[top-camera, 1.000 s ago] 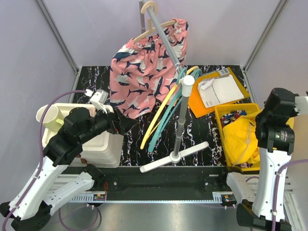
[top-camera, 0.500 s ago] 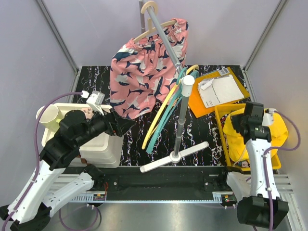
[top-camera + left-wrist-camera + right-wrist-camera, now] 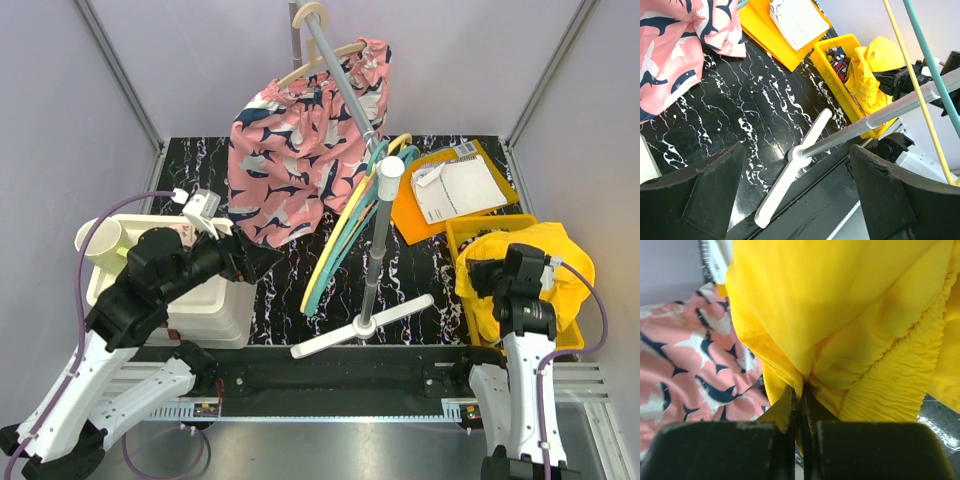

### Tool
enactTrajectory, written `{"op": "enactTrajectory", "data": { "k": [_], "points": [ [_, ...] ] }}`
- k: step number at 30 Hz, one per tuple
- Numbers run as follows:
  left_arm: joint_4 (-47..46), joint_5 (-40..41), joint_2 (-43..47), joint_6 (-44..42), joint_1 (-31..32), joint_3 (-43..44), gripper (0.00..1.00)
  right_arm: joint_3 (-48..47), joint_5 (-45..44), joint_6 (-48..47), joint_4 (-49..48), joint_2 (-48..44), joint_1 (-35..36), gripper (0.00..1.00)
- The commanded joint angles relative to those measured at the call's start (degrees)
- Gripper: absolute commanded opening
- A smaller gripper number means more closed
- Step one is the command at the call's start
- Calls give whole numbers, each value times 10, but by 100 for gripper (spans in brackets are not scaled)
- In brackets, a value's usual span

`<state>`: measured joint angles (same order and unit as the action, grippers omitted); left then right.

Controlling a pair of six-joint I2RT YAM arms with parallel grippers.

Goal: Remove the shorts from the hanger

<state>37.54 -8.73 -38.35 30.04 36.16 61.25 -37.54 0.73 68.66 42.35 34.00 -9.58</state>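
right gripper (image 3: 800,390): closed tight on a pinched fold of the yellow shorts (image 3: 840,315), just beside the gathered elastic waist
left gripper (image 3: 258,262): wide open, holding nothing; it hangs high over the surface (image 3: 740,100), near the lower hem of the pink shark-print shorts (image 3: 295,150)
where the shorts are: the yellow pair is off any hanger, bunched over the yellow bin (image 3: 485,223) at my right; a comic-print pair (image 3: 839,56) lies inside that bin; the pink pair hangs on a wooden hanger (image 3: 300,70) at the top of the rack pole (image 3: 372,270)
rack: thin yellow and teal hangers (image 3: 340,235) dangle bare from the pole, beside the pink pair
stage, as i judge it: yellow pair is ready to let go into the bin; the pink pair is not yet removed
how it will handle: light, soft and limp cloth; it folds and slumps wherever i pinch it, and thin fabric may slip out of a shallow grip
where to take hold: the elastic waist is the thickest, firmest part; for the pink pair i would take the waistband near a hanger end and stretch it off
risk: tugging the hem may drag the hanger along the pole rather than free the cloth
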Motion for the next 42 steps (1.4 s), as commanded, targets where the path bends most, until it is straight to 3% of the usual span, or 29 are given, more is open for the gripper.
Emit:
{"op": "enactTrajectory", "data": {
  "k": [1, 7, 11, 12, 13, 15, 16, 17, 21, 26, 33, 42],
  "points": [
    [-30, 2, 1, -6, -1, 3, 89, 1, -49, -2, 1, 70, 0, 0],
    [-18, 13, 14, -9, -1, 5, 89, 20, 13, -8, -44, 145, 1, 5],
    [-17, 15, 15, -7, -1, 4, 89, 36, 16, -24, -35, 138, 1, 9],
    [-19, 15, 14, -7, -1, 4, 89, 37, 9, -27, -25, 130, 1, 13],
    [-18, 14, 14, -8, -1, 4, 89, 35, -5, -30, -19, 111, 0, 27],
    [-18, 13, 12, -8, 0, 4, 89, 15, -32, -42, 12, 85, 0, 38],
    [-19, 13, 11, -9, -1, 4, 89, 5, -39, -47, 23, 78, 1, 51],
    [-19, 13, 11, -9, -1, 4, 90, -16, -43, -57, 33, 72, 1, 58],
    [-18, 13, 14, -10, -1, 1, 90, -73, -59, -90, 84, 52, 1, 79],
    [-20, 14, 16, -10, -1, -3, 90, -138, -35, -149, 92, 45, 1, 84],
    [-38, -3, 10, 1, -1, -12, 89, -177, 143, -252, 16, 114, 11, 87],
    [-64, -28, 12, 23, -1, -24, 90, -170, 165, -281, -41, 136, 158, 100]
  ]
}}
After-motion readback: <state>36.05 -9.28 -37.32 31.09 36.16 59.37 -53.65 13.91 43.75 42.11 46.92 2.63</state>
